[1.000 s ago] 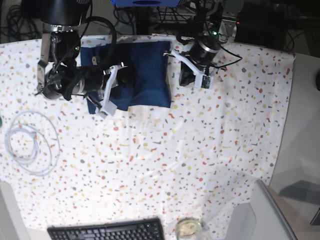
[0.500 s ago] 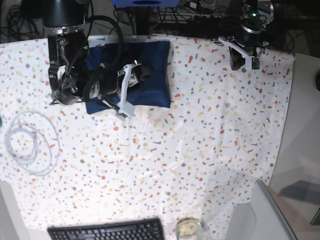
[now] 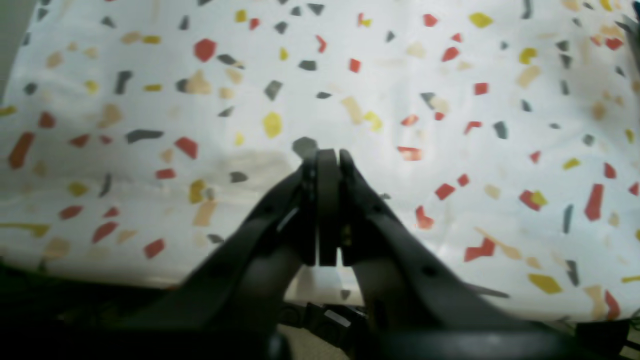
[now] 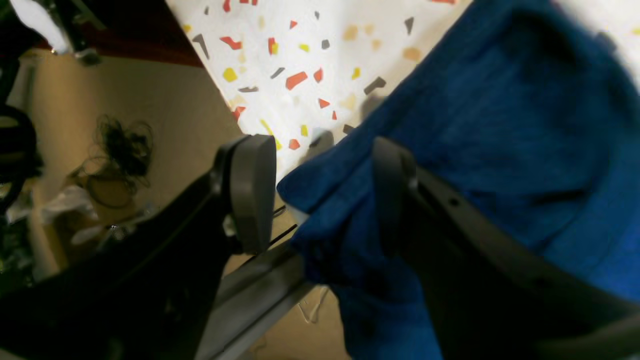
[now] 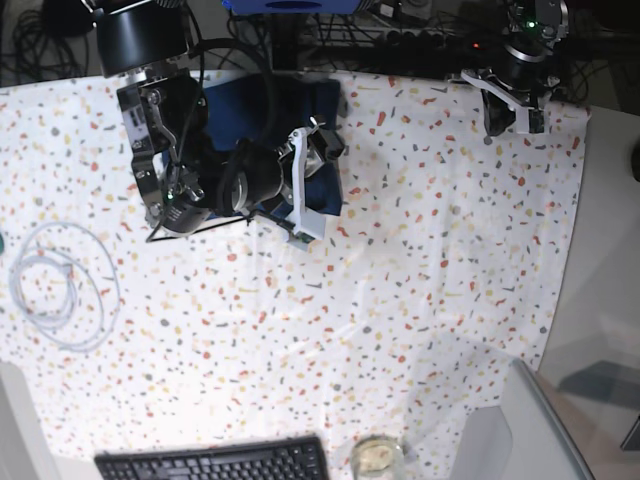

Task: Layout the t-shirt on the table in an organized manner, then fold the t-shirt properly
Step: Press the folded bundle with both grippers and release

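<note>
The navy t-shirt (image 5: 298, 102) lies folded at the table's (image 5: 400, 300) far edge, mostly under my right arm. My right gripper (image 5: 325, 148) hovers over its right part. In the right wrist view its jaws (image 4: 322, 190) stand open around a folded corner of the t-shirt (image 4: 500, 130), with a gap between the left pad (image 4: 252, 192) and the cloth. My left gripper (image 5: 500, 120) is at the far right corner, away from the shirt. The left wrist view shows it (image 3: 327, 155) shut with nothing in it, above the speckled table (image 3: 350, 75).
A coiled white cable (image 5: 60, 285) lies at the left. A black keyboard (image 5: 215, 462) and a small glass jar (image 5: 377, 455) sit at the near edge. A plain grey surface (image 5: 610, 250) borders the right side. Past the far edge is floor with cables (image 4: 115, 165).
My right gripper slid rightward over the t-shirt and opened its jaws. My left arm pulled away from the shirt's right edge to the far right corner and stayed shut.
</note>
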`<state>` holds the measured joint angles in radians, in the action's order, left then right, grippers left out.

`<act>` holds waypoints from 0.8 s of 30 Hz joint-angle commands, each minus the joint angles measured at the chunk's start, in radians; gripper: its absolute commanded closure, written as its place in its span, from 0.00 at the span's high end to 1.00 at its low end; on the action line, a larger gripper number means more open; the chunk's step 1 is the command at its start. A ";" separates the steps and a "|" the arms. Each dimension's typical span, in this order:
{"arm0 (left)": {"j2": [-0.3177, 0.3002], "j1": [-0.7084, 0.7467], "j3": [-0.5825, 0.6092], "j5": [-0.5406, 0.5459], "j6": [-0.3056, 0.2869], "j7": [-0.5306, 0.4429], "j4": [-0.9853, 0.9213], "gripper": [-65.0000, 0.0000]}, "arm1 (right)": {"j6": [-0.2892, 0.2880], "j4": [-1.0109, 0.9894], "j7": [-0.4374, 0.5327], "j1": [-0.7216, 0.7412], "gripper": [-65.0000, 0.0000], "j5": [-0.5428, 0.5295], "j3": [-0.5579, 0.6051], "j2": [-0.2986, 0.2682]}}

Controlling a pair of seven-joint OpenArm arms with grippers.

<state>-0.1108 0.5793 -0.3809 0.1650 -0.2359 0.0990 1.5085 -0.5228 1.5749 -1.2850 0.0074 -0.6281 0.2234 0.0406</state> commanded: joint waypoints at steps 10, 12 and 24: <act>-0.005 0.005 -0.074 0.006 -0.012 -0.020 0.000 0.00 | 0.208 0.164 0.097 0.003 0.18 -0.026 -0.008 -0.115; -0.005 0.003 -0.079 0.006 -0.015 -0.020 0.000 0.00 | 0.208 0.164 0.095 -0.022 0.03 -0.026 -0.008 -0.115; -0.003 0.003 -0.071 0.006 -0.015 -0.020 0.002 0.00 | 0.212 -0.011 0.238 -0.036 0.02 -0.025 0.259 -0.129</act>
<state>-0.1055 0.5770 -0.4480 0.1642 -0.2550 0.1013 1.4967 -0.3099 1.5486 -1.0603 -0.0441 -0.6327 0.4877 -0.0887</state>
